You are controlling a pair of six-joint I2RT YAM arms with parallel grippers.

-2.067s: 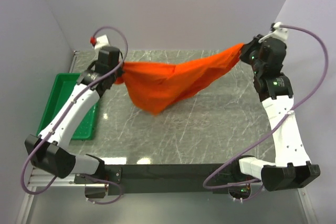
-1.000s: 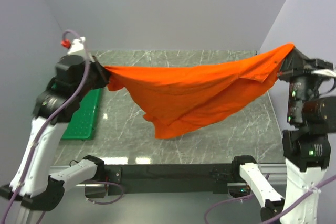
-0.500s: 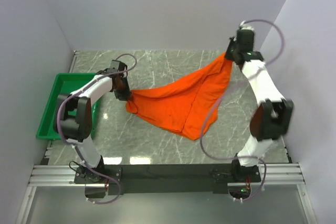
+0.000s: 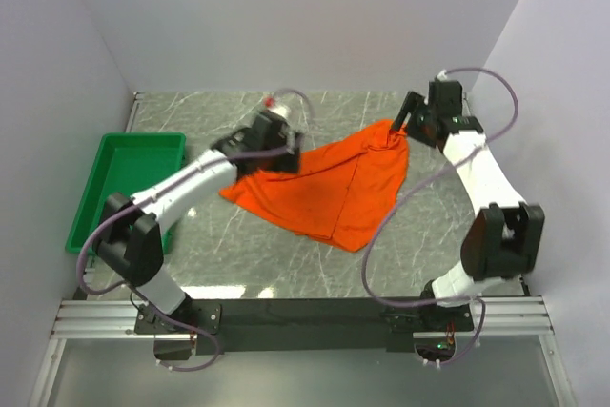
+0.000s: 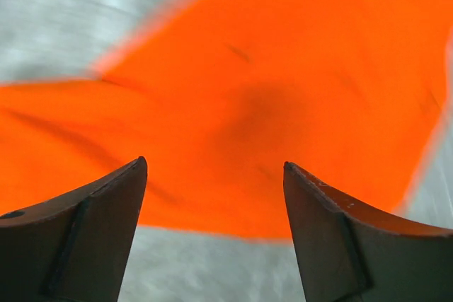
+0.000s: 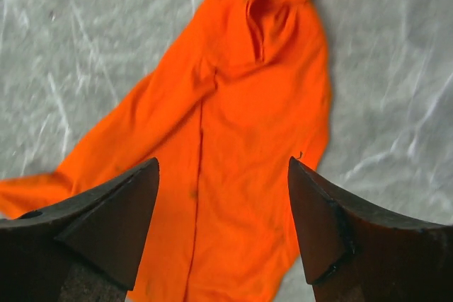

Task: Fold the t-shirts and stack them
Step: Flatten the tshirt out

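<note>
Both tools stand wide open and empty. The left tool [image 5: 212,164] hovers just over the bright orange short-sleeved cloth t-shirt [image 4: 329,188], and the right tool [image 6: 223,162] hangs by the shirt's upper right tip in the overhead view. The shirt lies spread but crooked at the centre of the grey marble-patterned table [image 4: 438,226]. It forms a rumpled, roughly triangular sheet, bunched at its top right, with a seam line running down it. Soft, light and limp, it will likely sag and crease when lifted. Pinching a corner or an edge looks the surest hold. No fold is made yet.
</note>
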